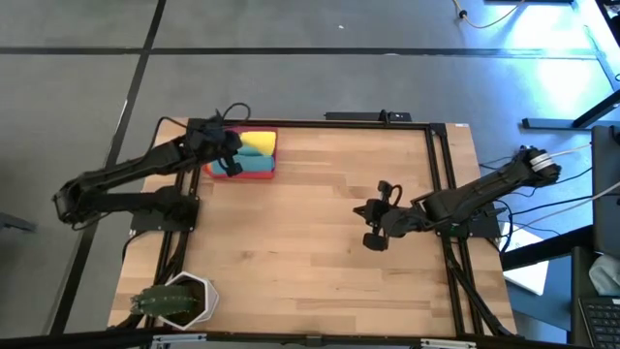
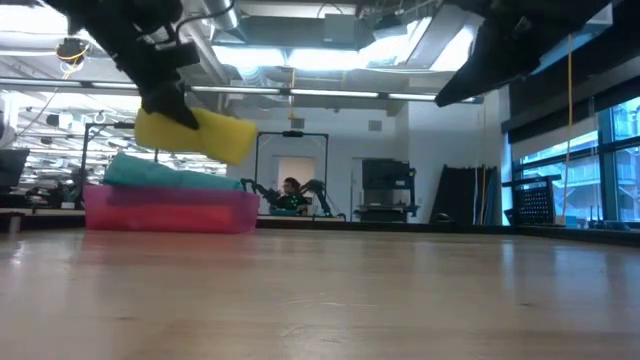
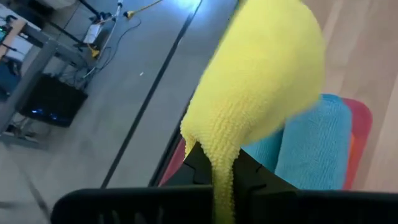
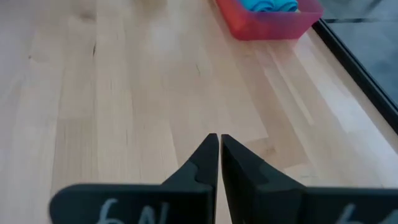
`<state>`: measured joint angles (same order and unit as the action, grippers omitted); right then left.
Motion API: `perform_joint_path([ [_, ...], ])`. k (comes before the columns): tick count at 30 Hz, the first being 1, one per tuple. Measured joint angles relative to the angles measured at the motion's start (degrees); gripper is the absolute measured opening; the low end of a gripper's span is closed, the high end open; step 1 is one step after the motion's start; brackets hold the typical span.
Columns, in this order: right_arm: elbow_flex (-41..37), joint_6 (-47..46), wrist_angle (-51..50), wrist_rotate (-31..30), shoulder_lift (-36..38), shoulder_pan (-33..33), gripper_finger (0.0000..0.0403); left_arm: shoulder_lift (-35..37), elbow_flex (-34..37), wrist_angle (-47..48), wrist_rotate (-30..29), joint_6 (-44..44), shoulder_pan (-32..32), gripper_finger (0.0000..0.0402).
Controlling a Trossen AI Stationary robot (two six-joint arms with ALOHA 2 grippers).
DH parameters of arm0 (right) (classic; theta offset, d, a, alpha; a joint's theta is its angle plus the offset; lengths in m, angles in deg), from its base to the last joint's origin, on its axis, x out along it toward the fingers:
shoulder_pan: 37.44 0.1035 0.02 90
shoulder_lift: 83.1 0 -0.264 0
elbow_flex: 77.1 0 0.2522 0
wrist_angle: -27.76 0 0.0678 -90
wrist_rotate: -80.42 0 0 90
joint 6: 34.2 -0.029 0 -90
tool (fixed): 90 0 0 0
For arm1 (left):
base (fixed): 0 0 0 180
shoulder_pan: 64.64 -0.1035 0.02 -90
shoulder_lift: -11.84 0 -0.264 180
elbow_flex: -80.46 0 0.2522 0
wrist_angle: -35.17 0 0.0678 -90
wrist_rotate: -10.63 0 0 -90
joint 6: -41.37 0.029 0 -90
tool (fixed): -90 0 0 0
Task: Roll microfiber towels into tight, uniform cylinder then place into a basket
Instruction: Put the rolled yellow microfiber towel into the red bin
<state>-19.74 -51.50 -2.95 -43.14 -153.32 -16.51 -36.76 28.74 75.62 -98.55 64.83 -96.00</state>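
The red basket point(image 1: 209, 168) stands at the table's far left with a rolled teal towel point(image 1: 254, 165) lying in it. My left gripper point(image 1: 231, 153) is over the basket, shut on a rolled yellow towel point(image 2: 205, 135) that hangs just above the teal one point(image 2: 165, 175). In the left wrist view the yellow roll point(image 3: 261, 81) fills the middle, with the teal towel point(image 3: 311, 149) and the basket's rim point(image 3: 362, 124) beyond it. My right gripper point(image 4: 219, 146) hovers shut over bare wood at the table's middle right point(image 1: 368, 228), holding nothing. My left gripper pinches one end of the yellow roll point(image 3: 222, 180) between its two fingers, where the cloth narrows to a thin strip. The fingers slant down toward the basket. The roll reaches out past the fingertips, tilted, lifted over the basket point(image 2: 170, 210); whether it touches the teal towel I cannot tell.
A white hexagonal pot with a plant point(image 1: 179, 301) stands at the near left corner. A black frame point(image 1: 441, 194) runs along the table's edges. Bare wood lies between the basket and my right gripper.
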Motion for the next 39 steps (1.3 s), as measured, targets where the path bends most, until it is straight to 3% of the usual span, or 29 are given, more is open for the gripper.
perform_joint_path([
  [7,0.0,0.2,2.1,0.0,-2.6,0.0,0.0021,0.0,6.9,-11.4,8.1,1.6,-5.5,0.0000],
  [20,0.0,1.5,4.8,-0.3,-3.4,0.0,0.0021,-3.4,14.8,-26.5,7.9,4.7,-15.8,0.0000],
  [30,0.0,2.9,6.5,-0.4,-3.4,0.0,0.0021,-12.5,15.4,-27.7,13.0,8.5,-18.0,0.0000],
  [35,0.0,3.0,6.5,-0.4,-3.4,0.0,0.0021,-13.8,15.4,-27.1,19.1,11.3,-18.0,0.0004],
  [39,0.0,3.0,6.4,-0.4,-3.4,-0.1,0.0021,-13.7,15.4,-27.1,19.6,11.7,-18.0,0.0021],
])
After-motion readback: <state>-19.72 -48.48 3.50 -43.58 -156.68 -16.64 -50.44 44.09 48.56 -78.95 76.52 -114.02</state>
